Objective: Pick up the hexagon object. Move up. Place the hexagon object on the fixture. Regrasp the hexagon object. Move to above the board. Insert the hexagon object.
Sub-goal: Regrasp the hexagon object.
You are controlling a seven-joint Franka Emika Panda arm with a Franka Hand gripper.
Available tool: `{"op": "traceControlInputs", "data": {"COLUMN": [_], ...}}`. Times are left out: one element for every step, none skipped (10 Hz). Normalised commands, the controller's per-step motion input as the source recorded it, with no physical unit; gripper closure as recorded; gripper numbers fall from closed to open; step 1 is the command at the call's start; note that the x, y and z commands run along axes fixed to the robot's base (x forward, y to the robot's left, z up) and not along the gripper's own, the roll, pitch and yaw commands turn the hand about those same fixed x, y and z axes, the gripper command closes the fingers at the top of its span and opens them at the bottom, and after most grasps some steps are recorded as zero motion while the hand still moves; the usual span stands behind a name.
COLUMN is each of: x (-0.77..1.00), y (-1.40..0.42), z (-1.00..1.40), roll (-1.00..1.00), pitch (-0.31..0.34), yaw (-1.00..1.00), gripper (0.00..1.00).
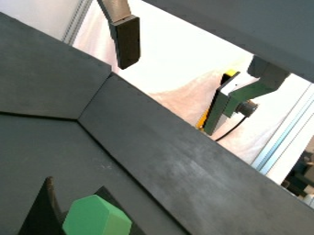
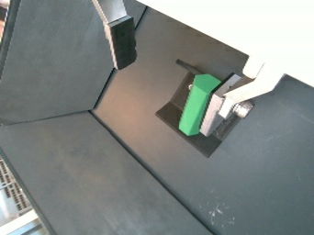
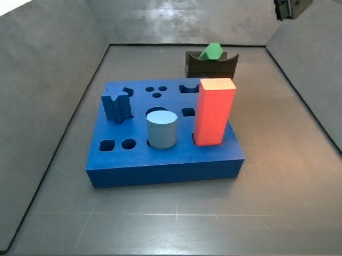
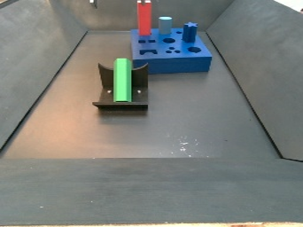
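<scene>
Hexagon object (image 4: 120, 80) lies on the fixture (image 4: 120, 105); gripper (image 2: 185, 60) above the fixture, jaws apart, empty; board (image 4: 178, 53) beyond the fixture.

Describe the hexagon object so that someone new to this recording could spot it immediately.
Find the blue board on the dark tray floor; beside it stands the small black fixture. The hexagon object is the green bar lying on it, apart from the red block and pale blue cylinder standing in the board. The claw hangs open above it.
</scene>
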Motion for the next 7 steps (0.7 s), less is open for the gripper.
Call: {"op": "traceControlInputs", "data": {"x": [0.08, 0.03, 0.03, 0.05, 0.06, 0.07, 0.08], "y": [-0.03, 0.07, 0.07, 0.06, 0.06, 0.06, 0.05], "z": [-0.01, -1.00, -1.00, -1.00, -1.00, -1.00, -1.00], "roll": [0.22, 0.20, 0.19, 0.17, 0.16, 0.13, 0.11], "pitch": [0.078, 0.057, 0.043, -0.028, -0.065, -0.121, -0.164], "yaw": [0.15, 0.31, 0.31, 0.26, 0.24, 0.18, 0.12], "gripper": [0.00, 0.00, 0.00, 0.00, 0.00, 0.00, 0.00]}}
